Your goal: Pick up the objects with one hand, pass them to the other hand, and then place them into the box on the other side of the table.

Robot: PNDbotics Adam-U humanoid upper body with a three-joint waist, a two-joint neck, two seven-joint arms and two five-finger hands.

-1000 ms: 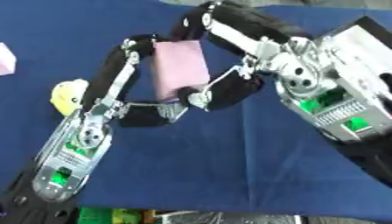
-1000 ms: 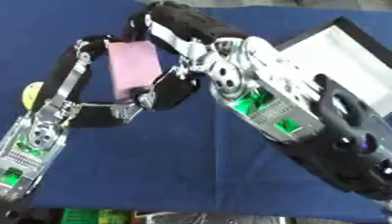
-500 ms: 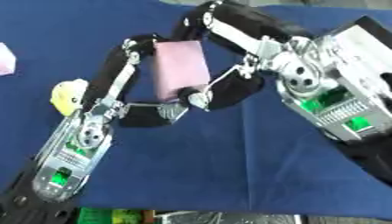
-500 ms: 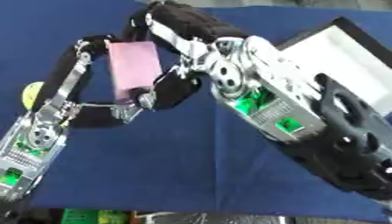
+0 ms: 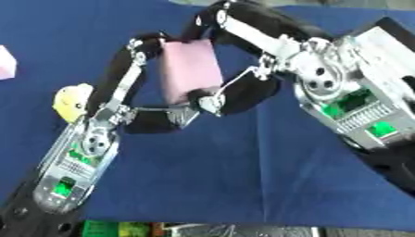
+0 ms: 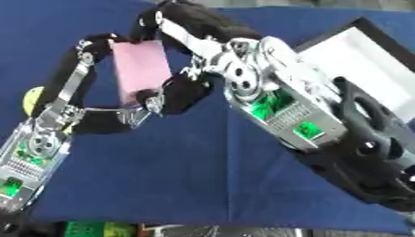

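Observation:
A pink block (image 5: 191,69) is held above the blue table, between both hands. My left hand (image 5: 122,83) comes up from the lower left; its fingers curl over the block's top left corner and its thumb sits under the bottom edge. My right hand (image 5: 251,32) reaches in from the right, with fingers bent over the block's top and the thumb (image 5: 243,90) at its lower right. The box (image 6: 365,60), white inside with a black rim, lies at the right edge, partly behind my right forearm.
A yellow object (image 5: 71,99) lies on the blue cloth (image 5: 243,176) just left of my left wrist. A pale pink block (image 5: 6,62) sits at the far left edge. Green items (image 5: 113,229) show below the table's front edge.

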